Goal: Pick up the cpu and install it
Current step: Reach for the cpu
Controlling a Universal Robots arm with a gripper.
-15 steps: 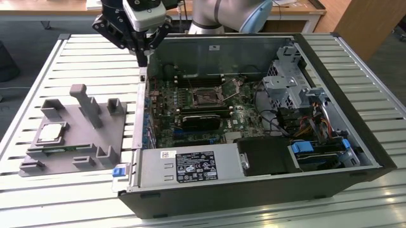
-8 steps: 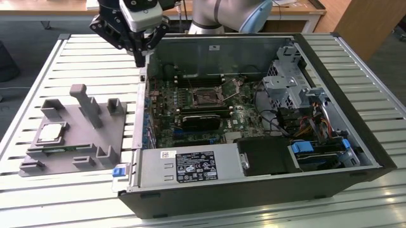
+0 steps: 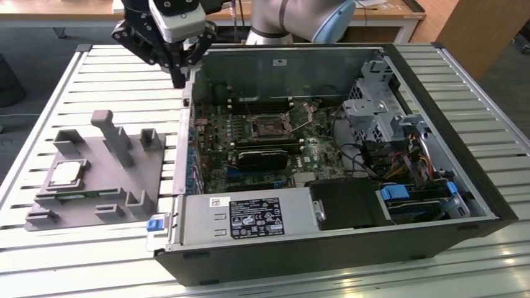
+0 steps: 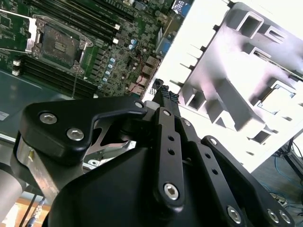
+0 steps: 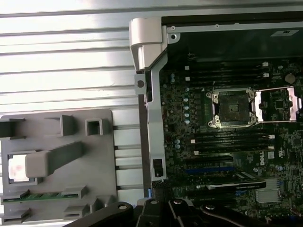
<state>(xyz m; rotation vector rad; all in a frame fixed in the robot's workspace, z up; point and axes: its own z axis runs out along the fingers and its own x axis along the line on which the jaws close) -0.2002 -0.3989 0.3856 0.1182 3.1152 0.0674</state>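
Task is sitting at its very start. The cpu (image 3: pixel 66 174) is lying flat in its pocket on the grey holder (image 3: pixel 124 189), on the slatted tabletop (image 3: pixel 91 87) beside the open computer case (image 3: pixel 331 248). Nothing is touching it. The pincer (image 3: pixel 178 79) is hovering over the case's corner wall, well apart from the cpu, looking clenched on nothing. The motherboard socket (image 5: pixel 232 108) is waiting with its frame lifted, appearing empty. Pickup and install are both outstanding.

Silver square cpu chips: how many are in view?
1. The flat silver-grey square cpu lies in the grey plastic holder, at the exterior view's left of the open computer case.
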